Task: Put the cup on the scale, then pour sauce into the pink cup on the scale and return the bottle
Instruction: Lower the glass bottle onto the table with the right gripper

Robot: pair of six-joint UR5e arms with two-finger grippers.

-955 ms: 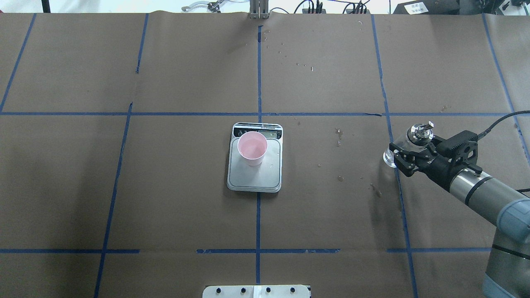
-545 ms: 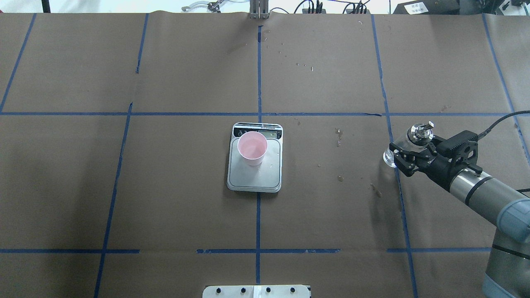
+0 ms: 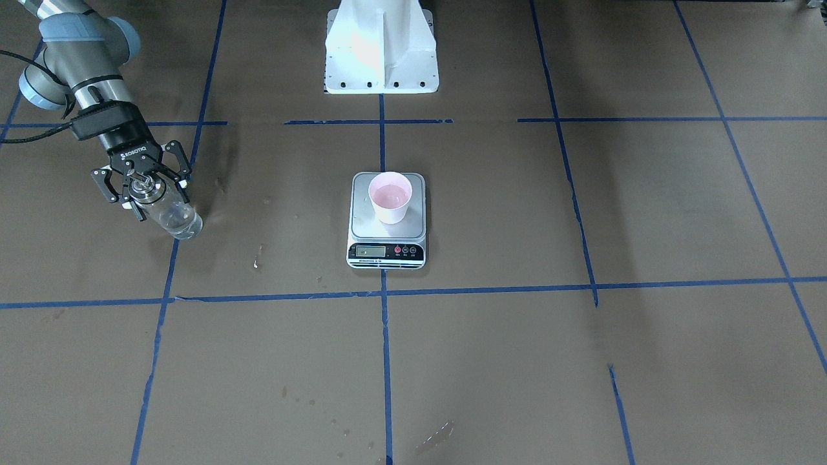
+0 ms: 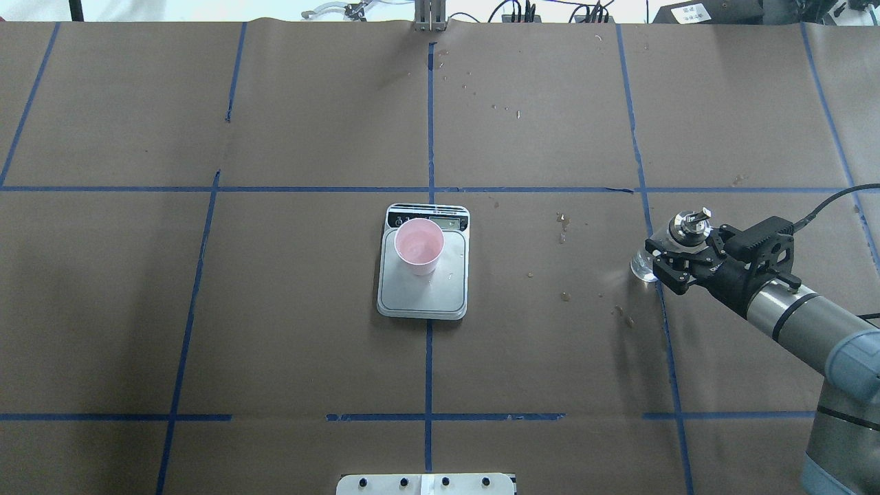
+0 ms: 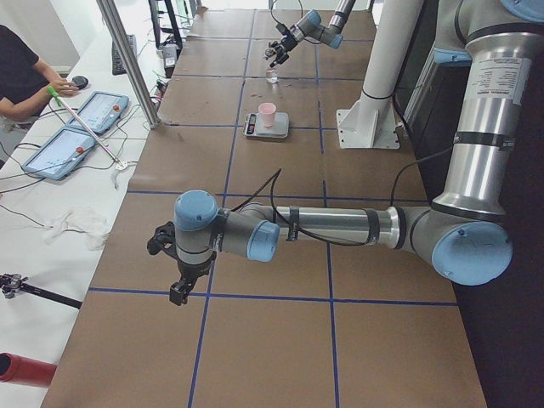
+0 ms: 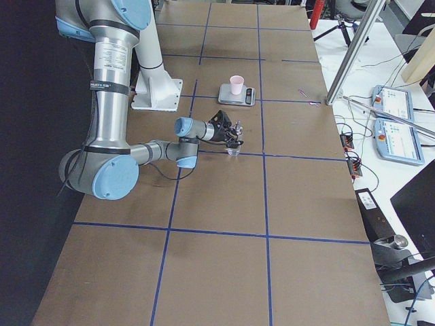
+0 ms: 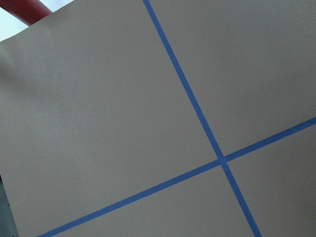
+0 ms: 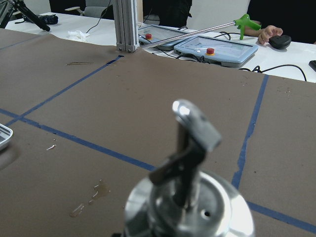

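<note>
We are seeing the right gripper [image 4: 677, 256] grasping the bottle [image 4: 660, 251]; cup [image 4: 419, 246] sitting on scale [image 4: 423, 292]; left gripper's [image 5: 174, 268] open.

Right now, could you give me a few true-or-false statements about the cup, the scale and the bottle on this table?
1. The pink cup stands on the scale. True.
2. The bottle lies on its side next to the scale. False: it is upright, far from the scale, near the right end effector.
3. The cup is tipped over. False: it stands upright, open side up.
4. The scale's display strip points away from the robot's base. True.
5. The left arm reaches over the scale. False: it is off at the table's end, away from the scale.
</note>
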